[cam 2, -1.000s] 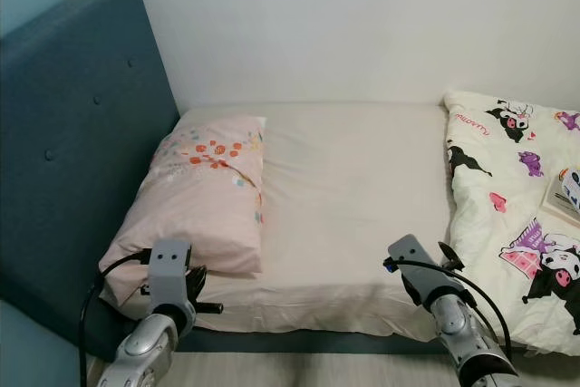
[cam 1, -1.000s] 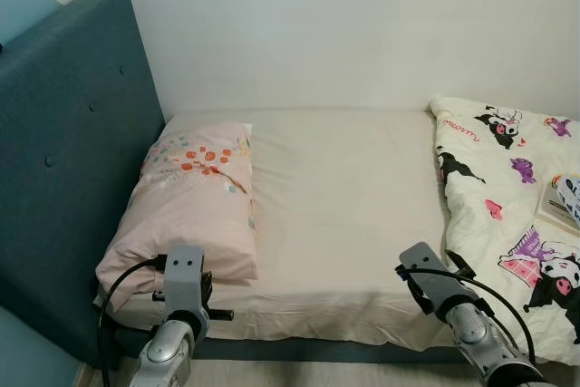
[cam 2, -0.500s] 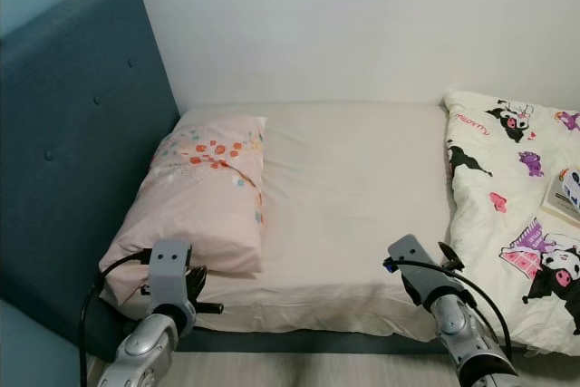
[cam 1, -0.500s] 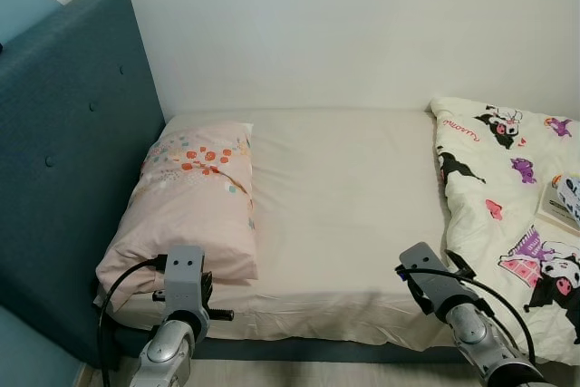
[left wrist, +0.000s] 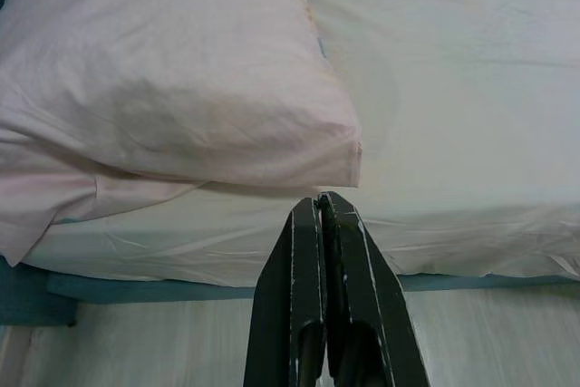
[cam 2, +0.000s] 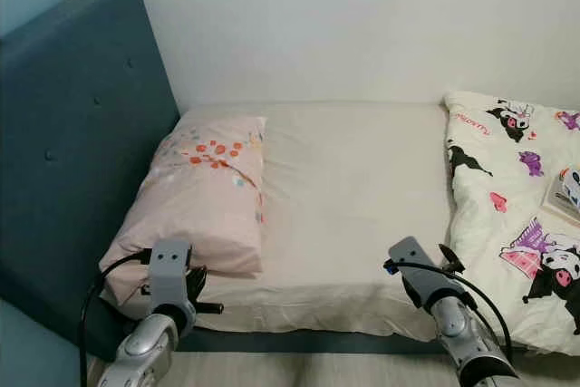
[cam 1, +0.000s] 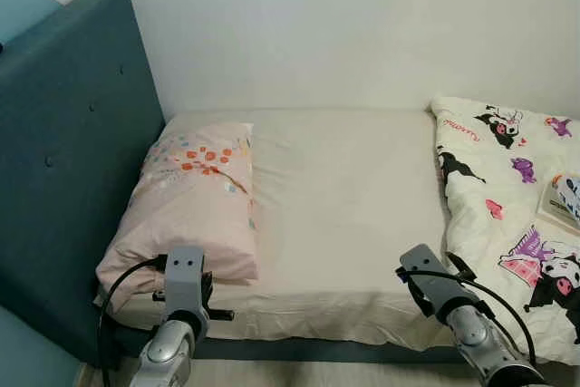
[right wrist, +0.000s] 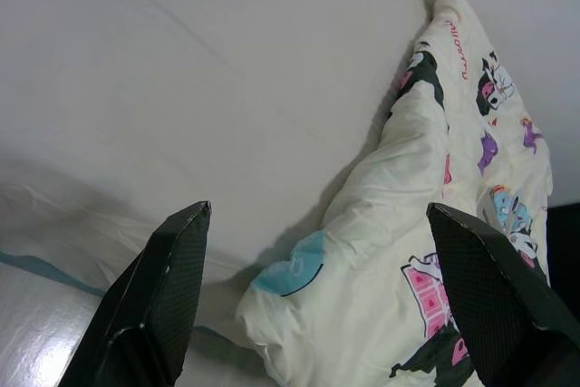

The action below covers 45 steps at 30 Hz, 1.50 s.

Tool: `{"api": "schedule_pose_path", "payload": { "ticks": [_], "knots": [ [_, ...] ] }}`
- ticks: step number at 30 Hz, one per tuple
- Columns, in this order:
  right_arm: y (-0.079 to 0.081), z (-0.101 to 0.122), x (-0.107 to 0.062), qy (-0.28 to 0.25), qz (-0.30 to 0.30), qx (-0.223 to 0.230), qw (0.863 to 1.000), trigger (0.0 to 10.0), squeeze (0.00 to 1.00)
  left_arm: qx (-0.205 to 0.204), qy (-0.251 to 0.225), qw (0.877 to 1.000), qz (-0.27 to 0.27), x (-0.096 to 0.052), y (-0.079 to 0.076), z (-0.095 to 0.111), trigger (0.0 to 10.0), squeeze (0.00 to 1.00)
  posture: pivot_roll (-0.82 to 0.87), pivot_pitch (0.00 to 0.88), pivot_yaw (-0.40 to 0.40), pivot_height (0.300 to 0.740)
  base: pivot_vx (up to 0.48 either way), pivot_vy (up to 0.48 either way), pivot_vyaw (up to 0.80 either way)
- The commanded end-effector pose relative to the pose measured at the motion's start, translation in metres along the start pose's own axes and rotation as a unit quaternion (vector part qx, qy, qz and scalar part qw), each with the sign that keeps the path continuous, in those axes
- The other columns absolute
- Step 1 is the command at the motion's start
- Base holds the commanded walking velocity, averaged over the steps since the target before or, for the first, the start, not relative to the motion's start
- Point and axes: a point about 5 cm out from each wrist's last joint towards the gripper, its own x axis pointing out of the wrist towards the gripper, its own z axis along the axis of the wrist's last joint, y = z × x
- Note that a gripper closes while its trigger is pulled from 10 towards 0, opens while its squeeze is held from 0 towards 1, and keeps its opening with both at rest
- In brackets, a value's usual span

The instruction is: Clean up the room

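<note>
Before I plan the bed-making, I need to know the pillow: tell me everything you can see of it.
The pink pillow lies flat at the head of the bed, against the blue headboard. Its soft, slightly creased fabric case bears a small orange and teal flower print near the top. It rests on the cream sheet; the left claw, shut, hangs short of its near corner.

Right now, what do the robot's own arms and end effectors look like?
Both arms are silver metal with rounded joints and boxy grey wrist blocks, each looped by black cables. The left end effector has two long, smooth black fingers tapering to tips. The right end effector has two broad black fingers with finely textured inner pads.
</note>
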Motion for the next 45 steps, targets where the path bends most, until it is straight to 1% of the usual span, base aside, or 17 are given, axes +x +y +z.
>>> {"api": "schedule_pose_path", "payload": {
  "ticks": [1,45],
  "knots": [
    [0.0021,-0.0037,-0.0025,0.002,0.003,0.003,1.000,10.0,0.00,0.000,0.010,1.000,0.001,-0.0022,0.0001,-0.0043,10.0,0.00,-0.01,0.143,0.006,0.740,0.000,0.000,0.00],
    [0.0042,-0.0006,-0.0008,0.002,0.004,0.004,1.000,10.0,0.00,0.003,0.010,1.000,-0.003,-0.0017,0.0001,-0.0038,10.0,0.00,-0.01,0.128,0.008,0.740,0.000,0.000,0.00]
  ]
}}
